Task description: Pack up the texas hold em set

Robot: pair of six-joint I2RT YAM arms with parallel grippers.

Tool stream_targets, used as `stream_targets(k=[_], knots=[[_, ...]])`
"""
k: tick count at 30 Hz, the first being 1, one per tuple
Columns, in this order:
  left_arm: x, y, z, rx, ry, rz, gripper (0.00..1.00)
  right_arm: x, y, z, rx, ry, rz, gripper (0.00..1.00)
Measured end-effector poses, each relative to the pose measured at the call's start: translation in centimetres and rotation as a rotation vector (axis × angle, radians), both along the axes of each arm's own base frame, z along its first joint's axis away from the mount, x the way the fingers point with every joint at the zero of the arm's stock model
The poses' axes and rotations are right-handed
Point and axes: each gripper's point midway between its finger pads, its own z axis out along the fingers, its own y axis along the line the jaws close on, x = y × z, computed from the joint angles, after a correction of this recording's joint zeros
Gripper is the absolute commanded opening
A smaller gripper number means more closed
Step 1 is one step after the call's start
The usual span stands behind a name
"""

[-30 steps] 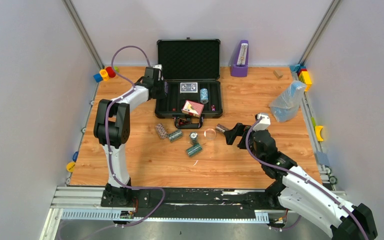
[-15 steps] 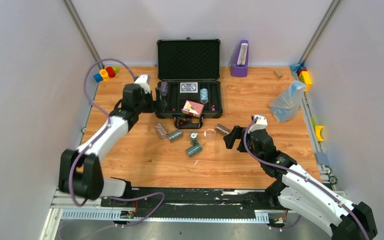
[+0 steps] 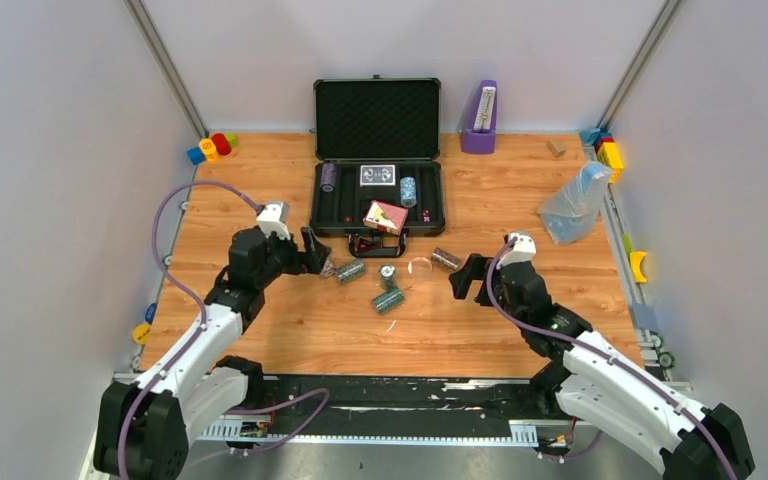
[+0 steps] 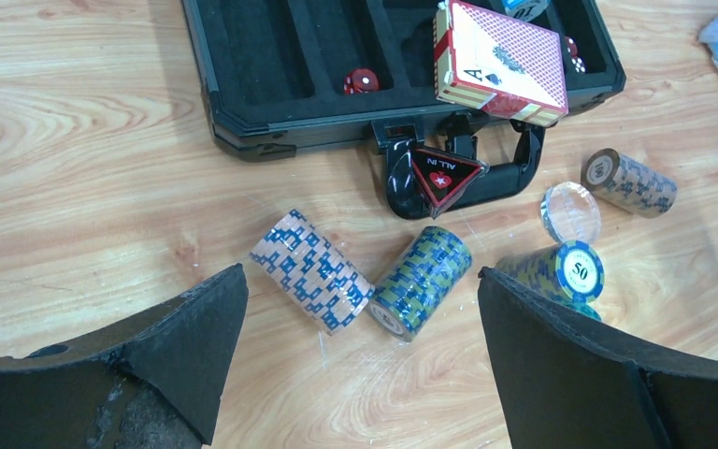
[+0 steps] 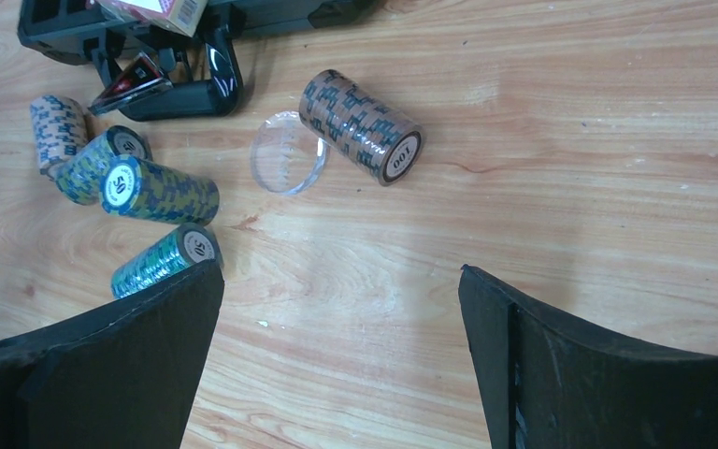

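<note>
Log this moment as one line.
left gripper: open, above pink-blue chip roll | right gripper: open, near 100 chip roll | briefcase: lid up, red deck inside

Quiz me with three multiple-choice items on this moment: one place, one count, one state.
1. Where is the red card deck? A) on the floor B) tilted on the open black rectangular briefcase's front edge C) in the lid
2. How many short cylindrical poker-chip stacks sit on the wooden table outside it? A) two B) eight C) five
3. The left jaws are: A) open, empty B) shut on a deck C) shut on chips
Key: 1B, it leans above the handle; 2C, right wrist view shows five; 3A, fingers spread apart.
</note>
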Motion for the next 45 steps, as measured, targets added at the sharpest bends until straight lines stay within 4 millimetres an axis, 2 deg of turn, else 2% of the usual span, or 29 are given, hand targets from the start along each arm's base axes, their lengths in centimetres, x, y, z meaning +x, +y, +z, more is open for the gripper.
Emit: stream_targets(k=[5, 10, 14, 19, 22, 25, 27, 31, 40, 43, 45], knots=[[-0.6, 0.4, 0.8, -0.012, -0.050, 0.016, 1.00, 0.0, 0.8, -1.0, -0.036, 0.044, 0.044, 1.00], [-1.3, 0.4, 1.8, -0.018, -0.103, 0.002, 1.00, 0.5, 3.0, -0.5, -0.046, 0.054, 0.142, 0.99], [-2.4, 0.0, 1.2, -0.029, -0.106, -0.037, 1.00, 0.9, 6.5, -0.5, -0.051, 0.059, 0.287, 0.94], [-3.8, -0.3, -0.1, -0.044, -0.107, -0.073, 1.00, 1.2, 10.9, -1.3, -0.093, 0.082, 0.436, 0.93], [-4.2, -0.4, 0.2, -0.052, -0.138, -0.079, 1.00, 1.2, 13.4, -1.0, -0.116, 0.057, 0.518, 0.92], [-4.2, -0.4, 1.0, -0.062, -0.179, -0.082, 1.00, 1.2, 15.6, -0.8, -0.142, 0.023, 0.583, 0.81], [-4.2, -0.4, 1.4, -0.065, -0.193, -0.083, 1.00, 1.2, 16.4, -1.0, -0.161, 0.017, 0.611, 0.80], [-4.4, -0.6, 1.5, -0.070, -0.203, -0.095, 1.00, 2.0, 17.6, -2.0, -0.192, 0.029, 0.626, 0.79], [-4.7, -0.7, 1.8, -0.077, -0.223, -0.106, 1.00, 3.5, 18.6, -3.4, -0.243, 0.047, 0.609, 0.72], [-4.7, -0.7, 1.9, -0.078, -0.225, -0.105, 1.00, 4.0, 18.9, -4.0, -0.274, 0.052, 0.591, 0.63], [-4.7, -0.7, 1.9, -0.077, -0.225, -0.103, 1.00, 4.1, 18.7, -4.6, -0.295, 0.062, 0.579, 0.49]])
